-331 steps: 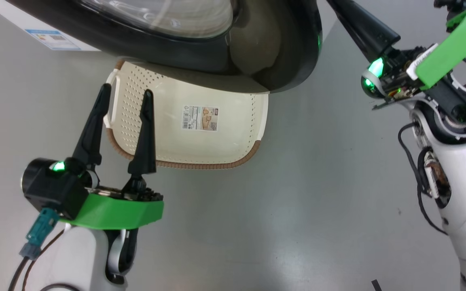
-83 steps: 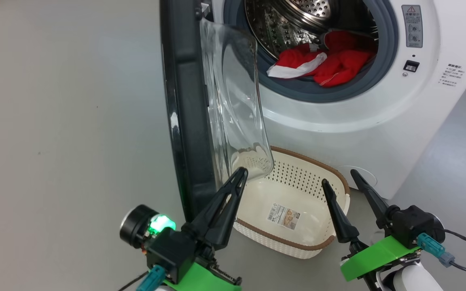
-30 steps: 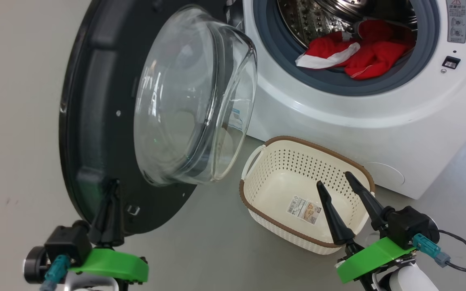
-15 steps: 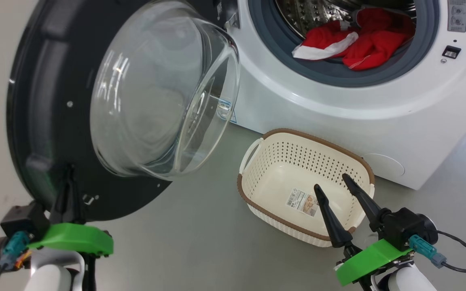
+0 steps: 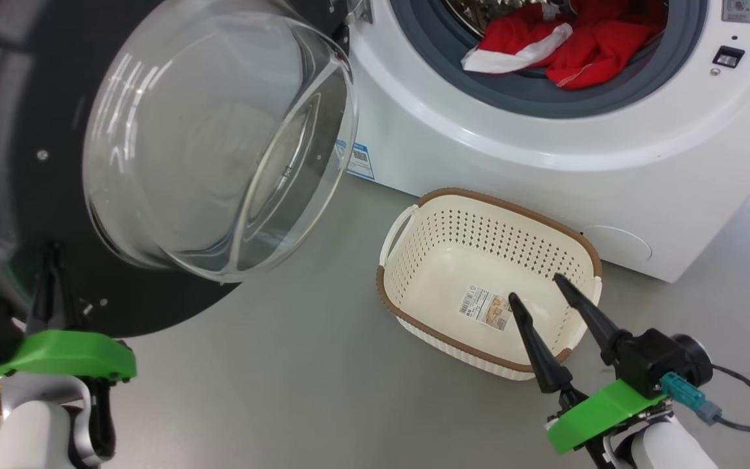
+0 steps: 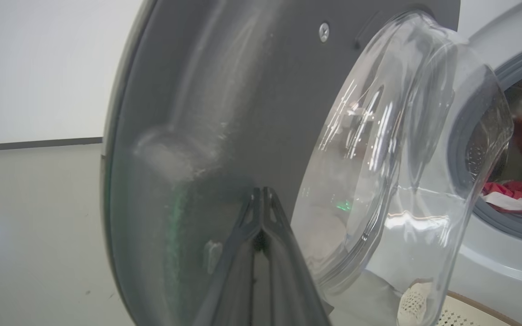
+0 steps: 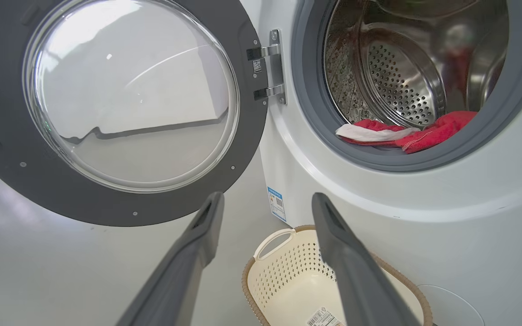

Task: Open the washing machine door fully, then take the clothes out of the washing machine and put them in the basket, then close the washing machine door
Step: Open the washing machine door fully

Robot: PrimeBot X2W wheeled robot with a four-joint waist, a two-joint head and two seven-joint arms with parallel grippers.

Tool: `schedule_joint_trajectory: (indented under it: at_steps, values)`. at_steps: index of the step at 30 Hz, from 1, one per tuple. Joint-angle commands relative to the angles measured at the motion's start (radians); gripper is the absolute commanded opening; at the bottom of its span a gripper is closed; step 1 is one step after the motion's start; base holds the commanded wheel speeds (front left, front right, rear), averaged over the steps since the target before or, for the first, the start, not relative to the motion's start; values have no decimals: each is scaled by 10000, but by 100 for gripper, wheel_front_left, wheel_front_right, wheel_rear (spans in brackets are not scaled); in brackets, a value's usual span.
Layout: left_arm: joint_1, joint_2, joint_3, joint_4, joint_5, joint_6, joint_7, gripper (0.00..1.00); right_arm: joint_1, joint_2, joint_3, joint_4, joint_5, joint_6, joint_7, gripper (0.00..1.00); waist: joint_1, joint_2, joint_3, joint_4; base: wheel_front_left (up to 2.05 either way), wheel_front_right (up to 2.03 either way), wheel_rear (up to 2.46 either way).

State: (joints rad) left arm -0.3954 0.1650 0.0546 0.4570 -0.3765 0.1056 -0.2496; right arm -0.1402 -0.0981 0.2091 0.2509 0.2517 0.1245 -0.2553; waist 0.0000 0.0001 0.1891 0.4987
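**Door open, clothes in drum**

The clothes [image 5: 564, 52], red with a white strip, lie at the drum's [image 7: 401, 81] front lip, in the washer [image 5: 544, 156] at upper right. The basket [image 5: 479, 195], centre-right on the floor [image 5: 323, 365], holds just a sticker [image 5: 486, 309]. The door [image 5: 17, 130] stands open at left, its edge cut off by the frame, and it is blurred in the left wrist view. The left tool [image 5: 51, 260], lower left, is pinched closed on nothing, tips at the door's lower rim. The right tool [image 5: 538, 290], lower right, gapes wide and bare over the basket's near corner.
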Motion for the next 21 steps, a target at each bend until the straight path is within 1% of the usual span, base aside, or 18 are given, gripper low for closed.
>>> schedule_joint_trajectory:
  at_steps: [1, 4, 9, 15, 21]
  values:
    - [-439, 419, 707, -74, 130, 4, -120, 0, -406, -81, 260, -247, -94, 62, -65, 100, 0, -1, 119, -78, 0, 0, 0]
    - [-587, 385, 1070, 101, 250, -95, -121, 0, -481, -155, 242, -281, -109, 62, -65, 100, 0, -1, 265, -145, 0, 0, 0]
    - [-960, 392, 1683, 566, 353, -384, -121, 0, -610, -241, 214, -325, -154, 62, -65, 100, 0, -1, 516, -271, 0, 0, 0]
    - [-1412, 365, 2220, 1188, 647, -609, -121, 0, -816, -350, 293, -358, -152, 62, -65, 100, 0, -1, 775, -431, 0, 0, 0]
    - [-1763, 349, 2605, 1659, 959, -717, -121, 0, -987, -468, 349, -361, -182, 62, -65, 100, 0, -1, 961, -527, 0, 0, 0]
